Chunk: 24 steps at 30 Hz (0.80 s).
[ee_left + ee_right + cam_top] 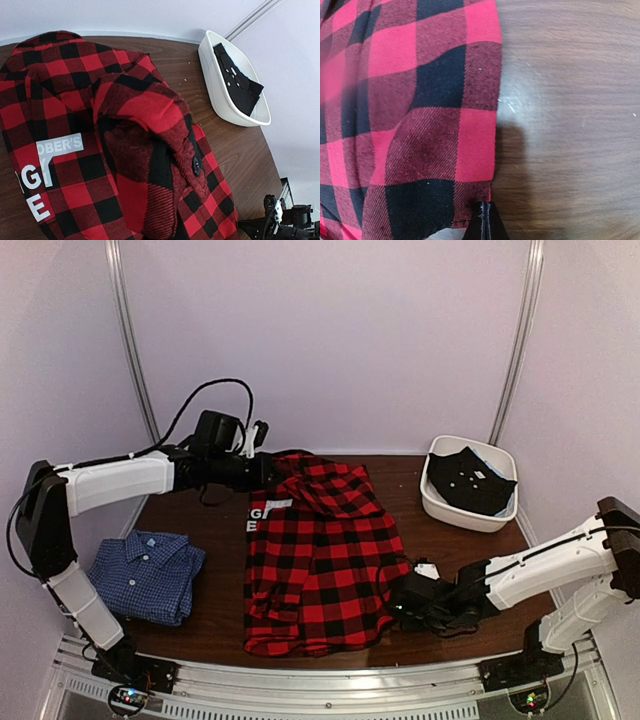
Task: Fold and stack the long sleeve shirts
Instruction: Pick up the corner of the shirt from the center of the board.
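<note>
The red-and-black plaid shirt (320,560) lies spread in the middle of the table, its white lettering (262,515) at the upper left. My left gripper (268,472) is at the shirt's far edge, holding a sleeve folded over the body. In the left wrist view the cuff (165,165) rises toward the camera and hides the fingers. My right gripper (402,602) is low at the shirt's right edge, and its fingertips (487,220) are pressed together on the hem (480,195). The blue check shirt (145,575) lies folded at the left.
A white bin (432,502) holding a black garment (468,480) stands at the back right, also in the left wrist view (210,75). Bare brown table (215,540) separates the two shirts. White walls enclose the back and sides.
</note>
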### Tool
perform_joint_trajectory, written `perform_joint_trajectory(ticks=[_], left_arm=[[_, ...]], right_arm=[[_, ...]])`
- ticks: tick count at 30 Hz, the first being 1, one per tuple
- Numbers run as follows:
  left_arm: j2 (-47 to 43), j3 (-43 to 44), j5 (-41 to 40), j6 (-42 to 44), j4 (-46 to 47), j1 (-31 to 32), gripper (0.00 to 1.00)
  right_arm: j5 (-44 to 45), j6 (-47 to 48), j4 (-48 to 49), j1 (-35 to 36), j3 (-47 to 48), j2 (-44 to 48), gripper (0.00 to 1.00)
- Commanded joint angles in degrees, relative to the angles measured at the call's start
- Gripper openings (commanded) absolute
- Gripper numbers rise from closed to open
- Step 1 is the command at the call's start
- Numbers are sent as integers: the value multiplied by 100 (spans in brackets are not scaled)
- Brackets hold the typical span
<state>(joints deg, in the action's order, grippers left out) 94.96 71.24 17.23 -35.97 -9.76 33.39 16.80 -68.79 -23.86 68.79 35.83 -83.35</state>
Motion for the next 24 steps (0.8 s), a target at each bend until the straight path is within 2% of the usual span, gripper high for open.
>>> perform_joint_trajectory(ticks=[1,6,11,18,24], left_arm=[[-180,354,-206,246,33,19,0],[-93,581,-376,284,19,18,0],[70,922,-530,334,43,-11,0],[298,1426,-740,325,29,-248,0],[307,1603,-816,358,-39,-579,0]], right_arm=[[186,-237,-938,55,-21,259,0],[323,-201,-1257,57,-78,1041,0],[309,98,-1450,55,159,1404,0],[131,849,-1277,75,720,1175,0],[-356,1664,-720,90,1492,374,0]])
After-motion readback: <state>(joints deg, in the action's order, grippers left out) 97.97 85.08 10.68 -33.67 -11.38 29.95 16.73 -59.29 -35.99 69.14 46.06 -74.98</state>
